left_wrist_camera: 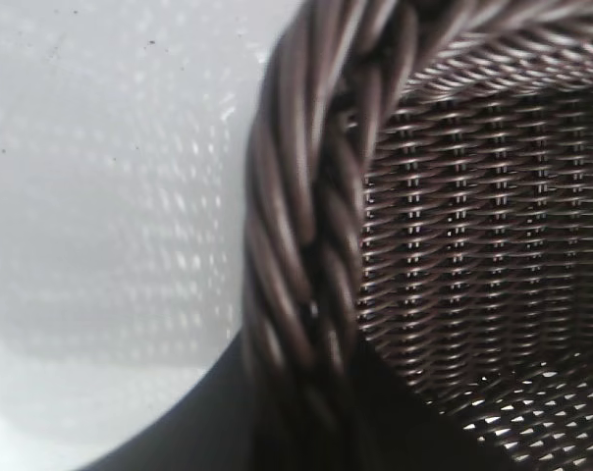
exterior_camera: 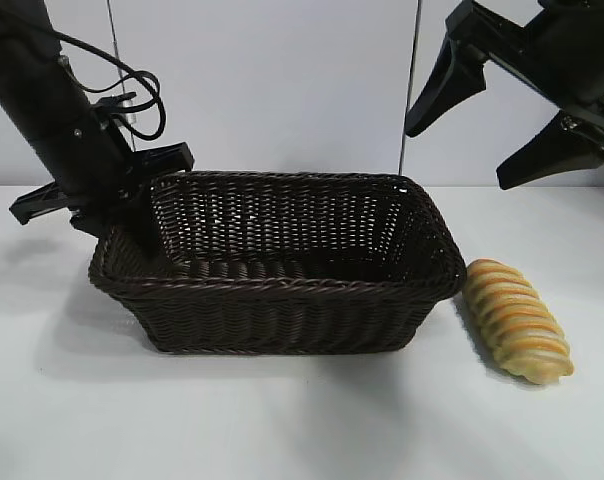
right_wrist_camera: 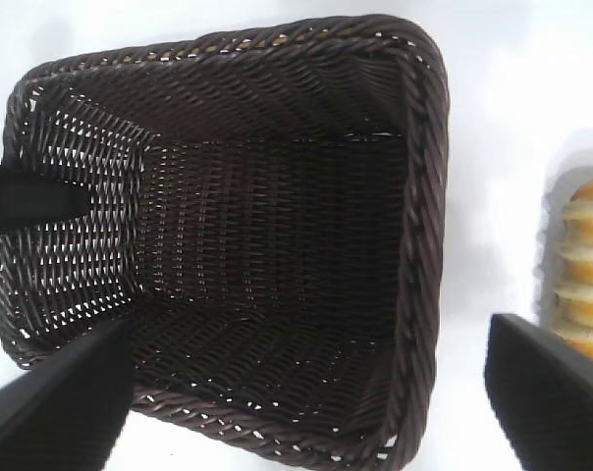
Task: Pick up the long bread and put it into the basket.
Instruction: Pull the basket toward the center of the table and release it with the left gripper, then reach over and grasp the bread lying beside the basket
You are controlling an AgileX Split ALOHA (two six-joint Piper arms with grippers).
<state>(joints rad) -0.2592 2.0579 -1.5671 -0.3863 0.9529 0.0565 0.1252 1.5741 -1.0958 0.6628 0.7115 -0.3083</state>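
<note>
a plain white flat table surface (exterior_camera: pixel 282 420) carries two items. a large rectangular dark brown woven wicker basket (exterior_camera: pixel 282 310) with braided rim sits at centre. an elongated golden-yellow ridged bread loaf (exterior_camera: pixel 515 320) with orange-brown stripes lies flat at the basket's four o'clock, just beside its right end, not touching it, angled toward five o'clock.

Your left gripper (exterior_camera: pixel 132 225) sits at the basket (exterior_camera: pixel 282 310) corner, fingertips hidden behind the wicker wall, so jaw gap isn't readable. Left wrist view: blurred rim, dark fingers astride it at the bottom. Long bread (right_wrist_camera: pixel 583 265) cut off by right wrist frame edge, approx half visible.
</note>
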